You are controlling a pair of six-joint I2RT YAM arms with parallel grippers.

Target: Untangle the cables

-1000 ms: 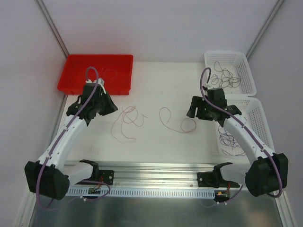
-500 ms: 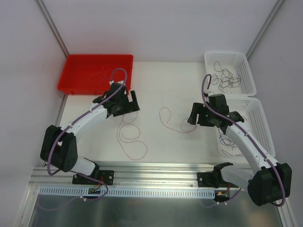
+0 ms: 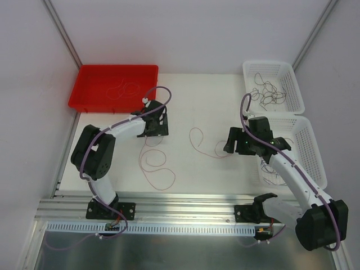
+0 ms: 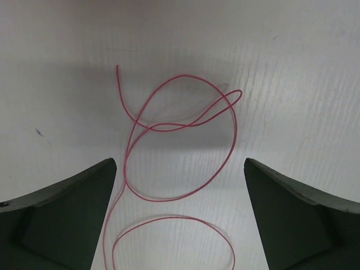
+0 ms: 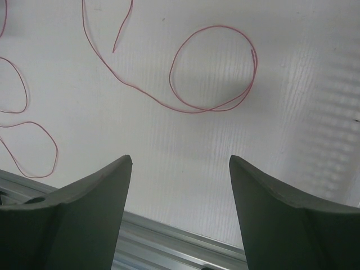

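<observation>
Likely pickup step: left gripper (image 4: 180, 169) spread over looped red cable (image 4: 151, 128); right gripper (image 5: 180, 163) spread, second cable (image 5: 197, 111) ahead. Next: lower, pinch one strand.

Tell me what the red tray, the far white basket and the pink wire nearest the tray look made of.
Red tray: seemingly moulded plastic, smooth, uniform colour, slight sheen. Far white basket: likely plastic too, walls a regular slotted lattice. Pink wire: probably plastic-sheathed, hair-thin, smooth, holding loose loops; core hidden.
</observation>
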